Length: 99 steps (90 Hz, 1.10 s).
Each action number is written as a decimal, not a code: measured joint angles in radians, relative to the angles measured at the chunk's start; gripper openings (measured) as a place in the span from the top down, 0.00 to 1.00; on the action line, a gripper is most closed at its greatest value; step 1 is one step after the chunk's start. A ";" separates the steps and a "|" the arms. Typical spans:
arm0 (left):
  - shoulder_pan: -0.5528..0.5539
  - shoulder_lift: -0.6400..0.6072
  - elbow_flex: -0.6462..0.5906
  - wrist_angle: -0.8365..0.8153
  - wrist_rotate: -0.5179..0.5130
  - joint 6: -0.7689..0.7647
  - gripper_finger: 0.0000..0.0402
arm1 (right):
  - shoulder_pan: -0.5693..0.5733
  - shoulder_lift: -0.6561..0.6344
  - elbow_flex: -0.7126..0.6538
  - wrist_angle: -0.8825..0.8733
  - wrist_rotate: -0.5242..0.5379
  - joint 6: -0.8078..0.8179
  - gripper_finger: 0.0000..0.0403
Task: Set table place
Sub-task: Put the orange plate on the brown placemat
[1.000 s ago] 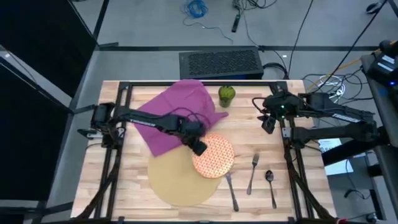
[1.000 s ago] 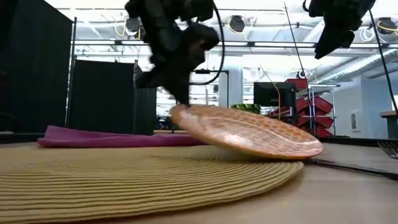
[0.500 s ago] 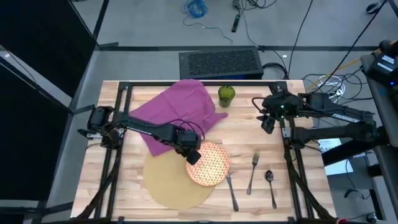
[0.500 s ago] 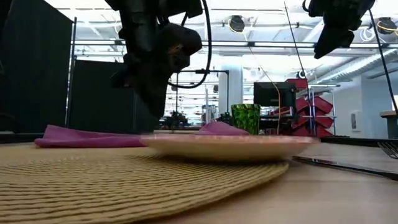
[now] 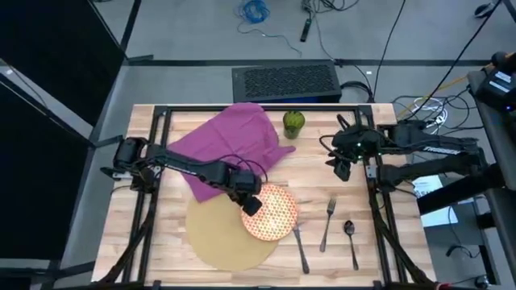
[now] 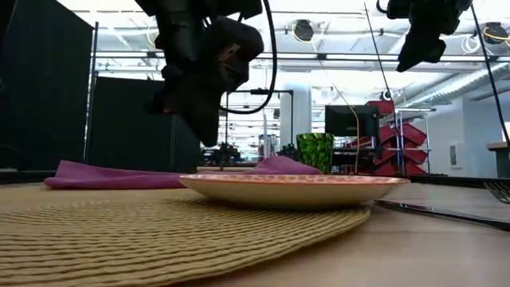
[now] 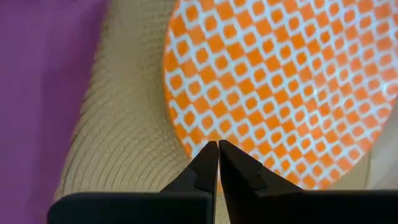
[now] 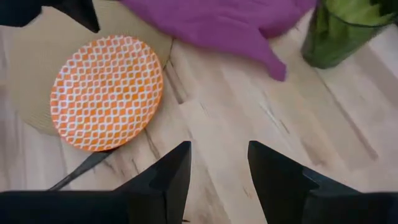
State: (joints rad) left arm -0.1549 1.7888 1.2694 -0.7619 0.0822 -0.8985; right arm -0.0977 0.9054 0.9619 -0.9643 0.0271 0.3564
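since the earlier frame the left pincer [image 5: 251,203] has lifted off the plate [image 5: 273,213], its fingers now pressed together on nothing, and the right pincer [image 5: 339,165], fingers spread, has slid slightly left. the plate lies flat on the right part of the place [image 5: 218,234], lower centre of the table [image 5: 403,256] in the high view. the left pincer hovers just above the plate's upper-left rim.
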 joint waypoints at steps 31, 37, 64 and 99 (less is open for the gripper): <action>-0.276 -0.371 -0.076 -0.221 -0.544 -0.273 1.00 | 0.118 0.061 -0.006 0.173 0.030 0.003 0.63; -0.338 -0.459 -0.114 -0.215 -0.658 -0.296 1.00 | 0.135 0.049 -0.034 0.281 0.033 0.003 0.63; -0.500 -0.759 -0.517 0.470 -1.087 0.027 1.00 | 0.204 -0.086 -0.349 0.839 0.026 0.043 0.63; -0.162 -0.788 -0.866 1.056 -0.607 -0.180 1.00 | 0.224 -0.177 -0.662 1.243 0.140 0.308 0.63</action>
State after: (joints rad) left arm -0.3172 1.0009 0.4030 0.2942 -0.5250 -1.0786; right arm 0.1263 0.7288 0.3001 0.2789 0.1676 0.6648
